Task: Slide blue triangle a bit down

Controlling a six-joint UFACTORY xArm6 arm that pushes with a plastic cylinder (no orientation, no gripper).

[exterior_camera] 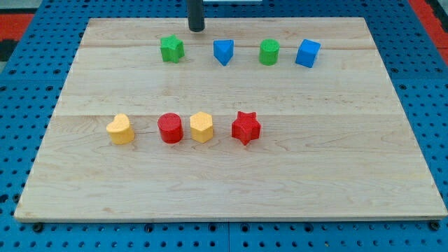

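Observation:
The blue triangle (222, 51) lies near the view's top, in a row with a green star (171, 49) to its left, a green cylinder (269, 52) and a blue cube (307, 53) to its right. My tip (196, 29) stands near the board's top edge, up and to the left of the blue triangle, between it and the green star, touching neither.
A second row lies across the middle of the wooden board (350, 175): a yellow heart (121, 129), a red cylinder (170, 129), a yellow hexagon (201, 127) and a red star (246, 127). A blue pegboard surface (434, 105) surrounds the board.

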